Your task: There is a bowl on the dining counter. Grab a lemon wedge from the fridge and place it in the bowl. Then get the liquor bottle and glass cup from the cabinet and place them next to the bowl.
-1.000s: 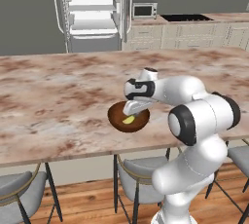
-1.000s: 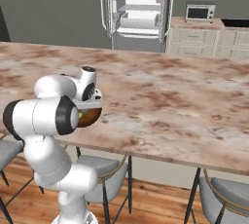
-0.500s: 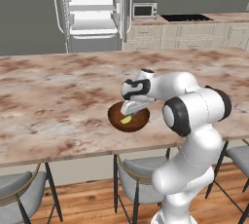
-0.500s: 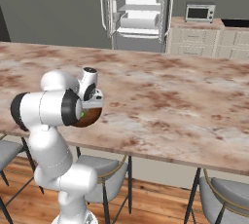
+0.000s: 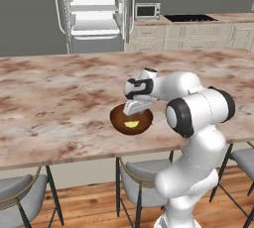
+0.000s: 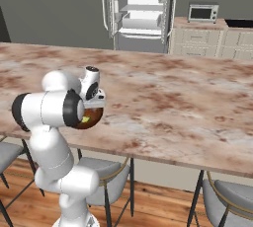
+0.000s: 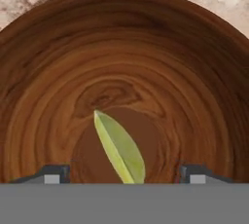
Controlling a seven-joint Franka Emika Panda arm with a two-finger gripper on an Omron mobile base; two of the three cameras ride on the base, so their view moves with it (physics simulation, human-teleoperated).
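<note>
Bowl: I see the bowl sitting on the bench near its stool-side edge, which looks handy for my reach.
Lemon wedge: the lemon wedge lies on the floor of the bowl, so I judge the first delivery is done.
Gripper: I have the gripper directly above the bowl and pointing down into it, low over the rim; I judge that posture suits a short drop, not a toss.
Fingers: the fingers stand wide apart, one on each side of the wedge, clamped on nothing; whether a tip grazes the wood I cannot tell.
Fridge: the fridge stands beyond the bench with its doors swung open and its white shelves bare to view; I would guess it is finished with.
Next: by my reading I should lift clear, then go for the bottle and cup.
</note>
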